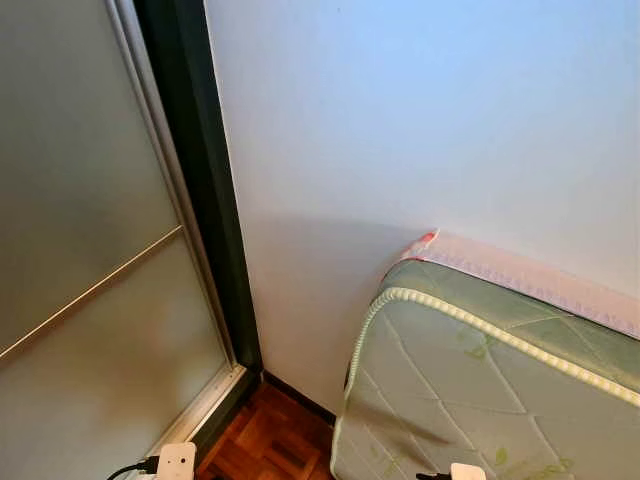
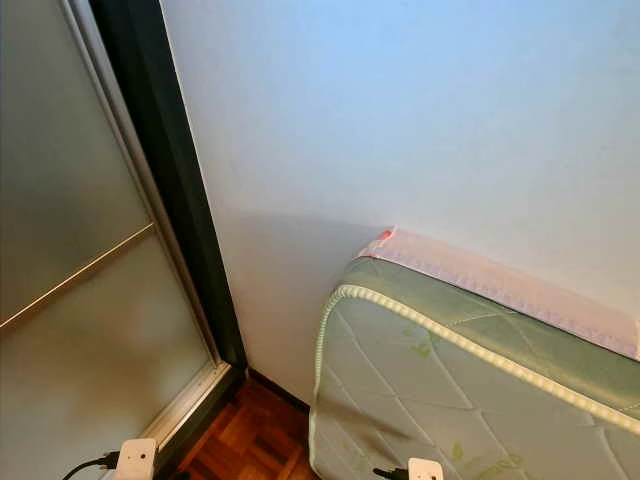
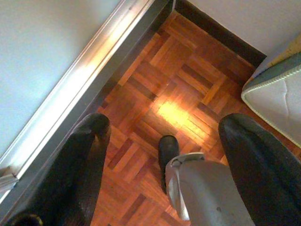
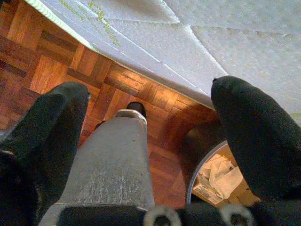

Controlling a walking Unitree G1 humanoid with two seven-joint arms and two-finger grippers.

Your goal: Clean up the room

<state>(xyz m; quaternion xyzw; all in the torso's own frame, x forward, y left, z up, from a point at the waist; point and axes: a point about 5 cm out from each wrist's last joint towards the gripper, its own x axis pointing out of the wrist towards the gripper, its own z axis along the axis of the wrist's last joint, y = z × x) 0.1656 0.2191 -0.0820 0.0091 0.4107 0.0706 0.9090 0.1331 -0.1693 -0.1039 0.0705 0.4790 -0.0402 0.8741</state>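
Both arms hang low at my sides over the parquet floor (image 3: 188,84). My left gripper (image 3: 164,125) is open with nothing between its black fingers (image 3: 80,160); it hangs over bare parquet beside the sliding door's metal track (image 3: 89,70). My right gripper (image 4: 150,89) is open too and holds nothing, close to the side of a quilted green mattress (image 4: 211,37). Below the right gripper stands a round bin (image 4: 194,165) with crumpled paper (image 4: 217,175) inside, partly hidden by a finger.
I face a room corner: a frosted sliding door (image 1: 90,260) with a dark frame (image 1: 205,180) on the left, a white wall (image 1: 420,120) ahead. The green mattress (image 1: 480,390) leans against the wall on the right. A narrow strip of parquet (image 1: 270,440) lies between them. My grey leg (image 4: 113,165) stands beside the bin.
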